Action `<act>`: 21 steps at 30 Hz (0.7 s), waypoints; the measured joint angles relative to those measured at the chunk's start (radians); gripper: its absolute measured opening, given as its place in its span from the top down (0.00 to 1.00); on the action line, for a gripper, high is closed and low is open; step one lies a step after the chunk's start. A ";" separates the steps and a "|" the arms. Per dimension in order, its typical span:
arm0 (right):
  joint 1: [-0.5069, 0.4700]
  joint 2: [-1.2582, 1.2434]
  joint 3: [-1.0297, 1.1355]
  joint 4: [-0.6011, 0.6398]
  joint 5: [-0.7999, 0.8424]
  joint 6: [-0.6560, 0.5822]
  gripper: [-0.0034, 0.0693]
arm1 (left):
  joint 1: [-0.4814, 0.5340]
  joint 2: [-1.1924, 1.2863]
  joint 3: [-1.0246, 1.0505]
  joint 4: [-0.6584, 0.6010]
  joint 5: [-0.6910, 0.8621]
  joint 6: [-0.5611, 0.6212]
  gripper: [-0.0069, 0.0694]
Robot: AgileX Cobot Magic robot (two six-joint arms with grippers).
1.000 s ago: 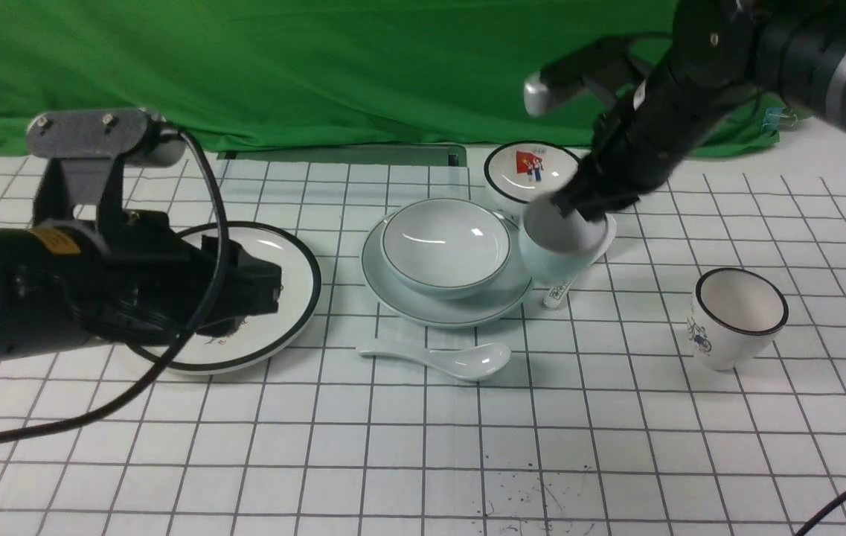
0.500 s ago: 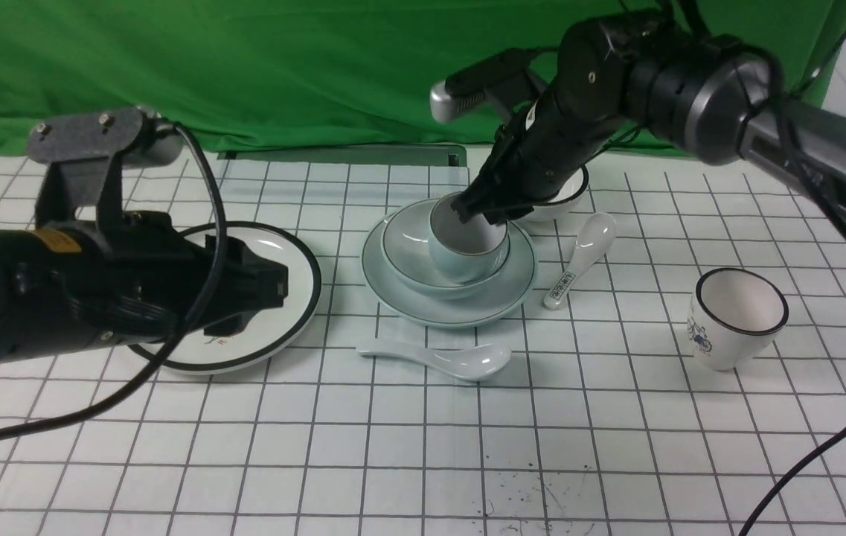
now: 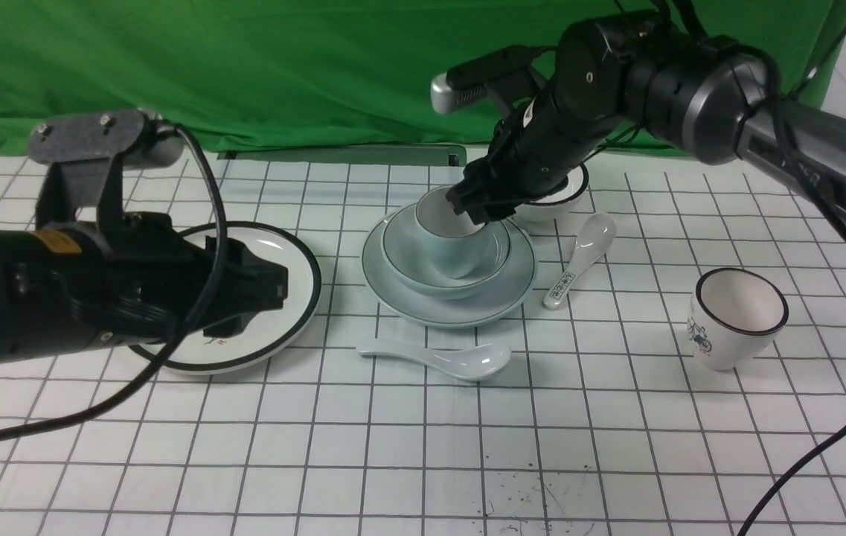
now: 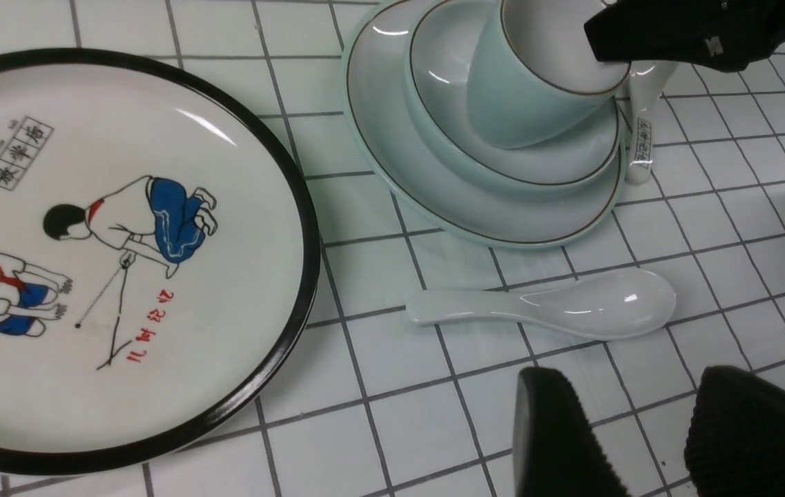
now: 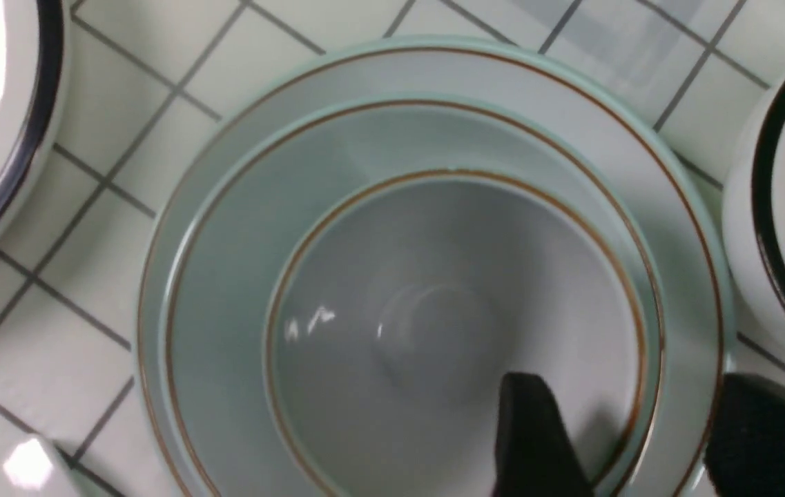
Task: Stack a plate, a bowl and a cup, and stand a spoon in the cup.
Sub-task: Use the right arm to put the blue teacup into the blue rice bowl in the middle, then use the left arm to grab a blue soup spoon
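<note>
Right fingers (image 5: pixel 537 428) (nothing gripped) spread wide.

The bowl (image 3: pixel 408 260), plate (image 3: pixel 452 314) and spoon (image 4: pixel 558 304) are 3 smooth, glossy ceramic pieces; the backdrop (image 3: pixel 244 74) looks like softly creased cloth, perhaps matt.

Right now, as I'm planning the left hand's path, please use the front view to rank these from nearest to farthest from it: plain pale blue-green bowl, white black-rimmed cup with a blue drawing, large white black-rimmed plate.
From the left hand:
1. Large white black-rimmed plate, right beneath it.
2. Plain pale blue-green bowl, mid-table.
3. White black-rimmed cup with blue drawing, far right.
</note>
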 joint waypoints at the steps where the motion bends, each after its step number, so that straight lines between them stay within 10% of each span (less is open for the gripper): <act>1: 0.000 -0.005 -0.020 0.000 0.025 0.000 0.43 | 0.000 0.000 0.000 -0.001 0.000 0.001 0.59; 14: 0.003 -0.133 -0.068 -0.004 0.367 -0.009 0.68 | 0.000 0.049 0.000 -0.003 0.020 0.002 0.59; 21: 0.023 -0.133 0.198 -0.004 0.228 -0.011 0.76 | 0.000 0.073 0.000 -0.003 0.041 0.002 0.59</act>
